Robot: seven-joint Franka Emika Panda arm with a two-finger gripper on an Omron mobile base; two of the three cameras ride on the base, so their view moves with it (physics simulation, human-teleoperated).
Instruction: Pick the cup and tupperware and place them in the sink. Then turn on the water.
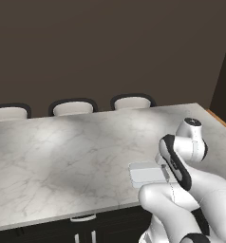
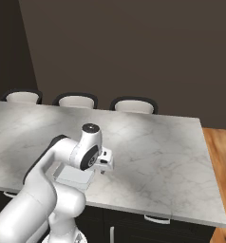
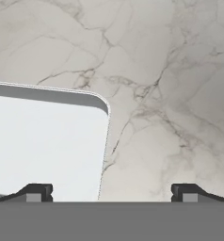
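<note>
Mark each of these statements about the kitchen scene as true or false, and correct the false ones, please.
1. The tupperware lies on the marble counter. True.
2. The tool is shut on the tupperware. False: in the hand view its two tips stand wide apart and hold nothing; one tip is over the container, the other over bare marble.
3. Three chairs stand along the far side of the counter. True.
4. The tupperware holds a yellow cup. False: what the hand view shows of its inside is plain and pale, with nothing in it.
5. The tupperware sits near the counter's front edge, close to the arm. True.
</note>
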